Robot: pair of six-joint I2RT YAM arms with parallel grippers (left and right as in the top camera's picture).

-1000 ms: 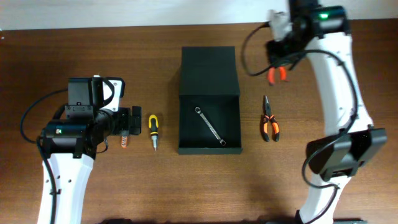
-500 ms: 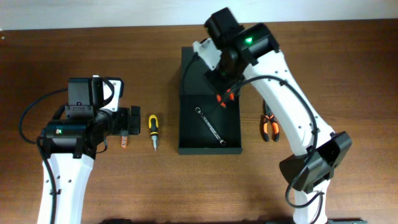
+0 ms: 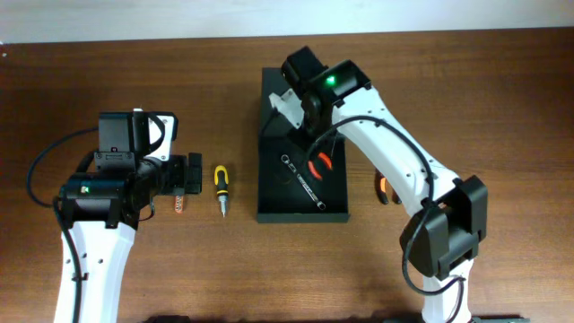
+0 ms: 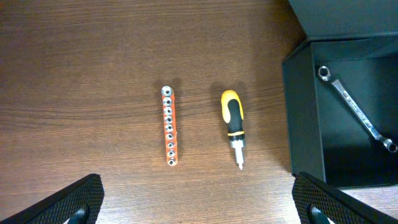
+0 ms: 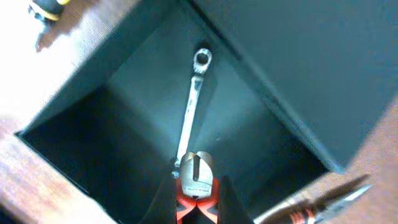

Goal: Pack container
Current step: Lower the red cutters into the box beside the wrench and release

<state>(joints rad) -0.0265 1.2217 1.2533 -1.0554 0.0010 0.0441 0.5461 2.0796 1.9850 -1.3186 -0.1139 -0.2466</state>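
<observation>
we see the container open at mid table, its lid laid to the far side. our right pincer pinches red-handled pliers over the container's inside, seemingly just above the wrench. our left pincer, spread wide, hangs over the screwdriver and bit rail, left of the container.

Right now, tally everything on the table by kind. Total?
Pliers: 2 (red-handled pliers, orange-and-black-handled pliers)
Silver metal wrench: 1
Yellow-and-black stubby screwdriver: 1
Orange rail of silver sockets: 1
Dark matte square container with flap lid: 1
Total: 6
</observation>
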